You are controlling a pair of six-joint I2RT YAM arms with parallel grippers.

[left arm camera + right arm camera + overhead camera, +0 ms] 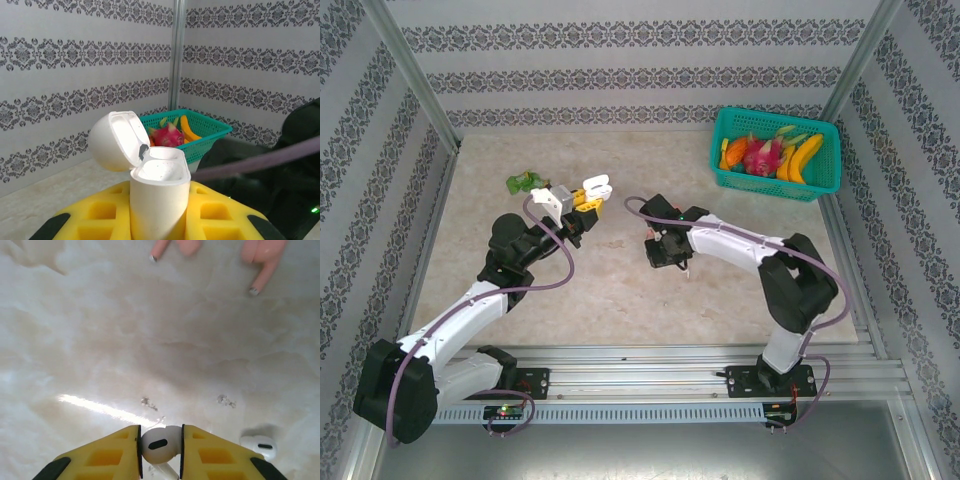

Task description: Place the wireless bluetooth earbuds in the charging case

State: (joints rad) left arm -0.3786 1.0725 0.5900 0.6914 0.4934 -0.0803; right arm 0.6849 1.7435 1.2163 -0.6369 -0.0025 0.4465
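Note:
My left gripper (586,197) is raised over the back left of the table, shut on a white charging case (159,200). The case stands upright between the yellow fingers (90,220), its lid (116,142) hinged open to the left and its wells showing bare. My right gripper (160,431) points down at the marble table (125,340), shut on a white earbud (158,444) with pads on both sides. A second white earbud (260,446) lies just to its right. Two pink earbuds (161,250) (261,270) lie farther off at the top of the right wrist view.
A teal basket (825,175) of fruit stands at the back right corner, also seen behind the case (210,131). A small green object (525,183) lies at the back left. Patterned walls and metal posts enclose the table.

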